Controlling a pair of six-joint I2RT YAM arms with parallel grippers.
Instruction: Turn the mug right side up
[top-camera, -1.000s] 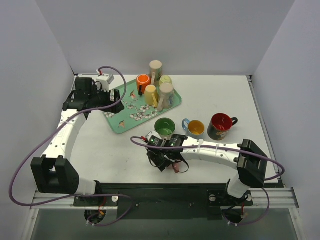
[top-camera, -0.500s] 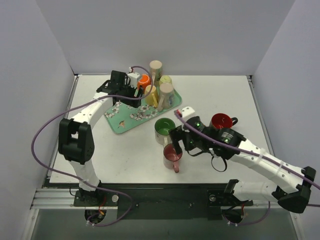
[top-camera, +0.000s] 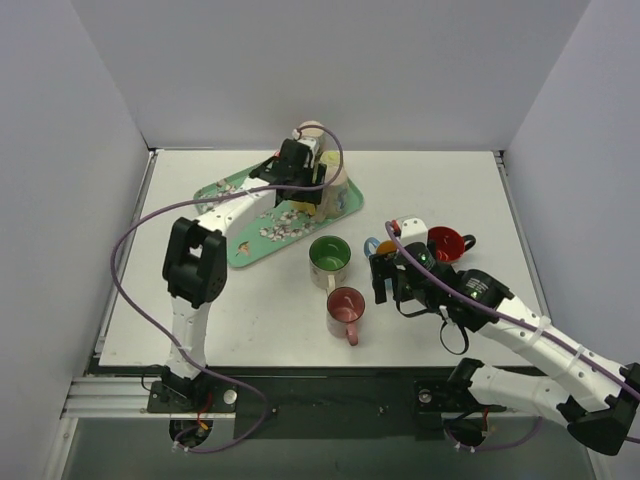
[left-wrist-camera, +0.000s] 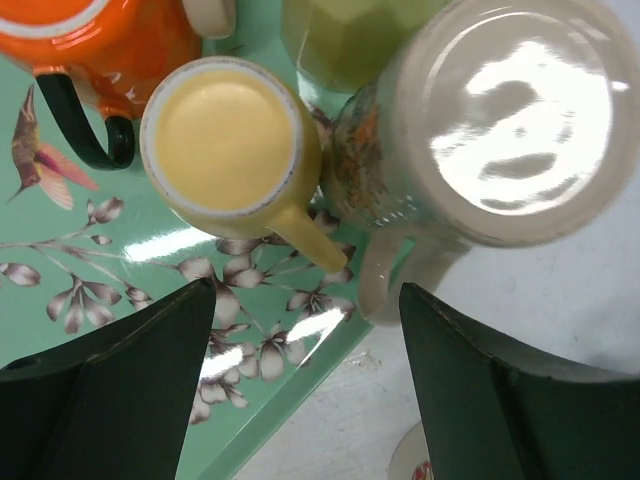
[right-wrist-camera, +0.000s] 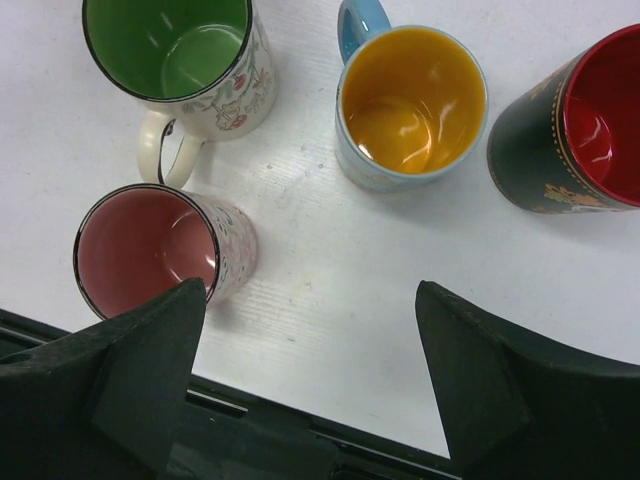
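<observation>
Several mugs stand upside down on the green flowered tray (left-wrist-camera: 110, 300): a yellow one (left-wrist-camera: 225, 140), an orange one (left-wrist-camera: 110, 35), a pale green one (left-wrist-camera: 350, 40) and a big cream one (left-wrist-camera: 510, 110). My left gripper (left-wrist-camera: 305, 380) hangs open above the tray's edge, just below the yellow and cream mugs, holding nothing; from the top view it (top-camera: 303, 185) is over the tray's right end. My right gripper (right-wrist-camera: 310, 330) is open over bare table. The pink mug (right-wrist-camera: 150, 250) stands upright beside its left finger, released.
Upright on the table are a green-lined mug (right-wrist-camera: 180, 60), a blue mug with yellow inside (right-wrist-camera: 410, 105) and a dark mug with red inside (right-wrist-camera: 580, 130). The table's black front edge (right-wrist-camera: 300, 445) lies right under the right gripper. A tall beige mug (top-camera: 312, 128) stands on the back of the tray.
The right gripper let go of the pink mug, now upright on the table, and drew back to the right. The left arm swung right across the tray to the mugs.
</observation>
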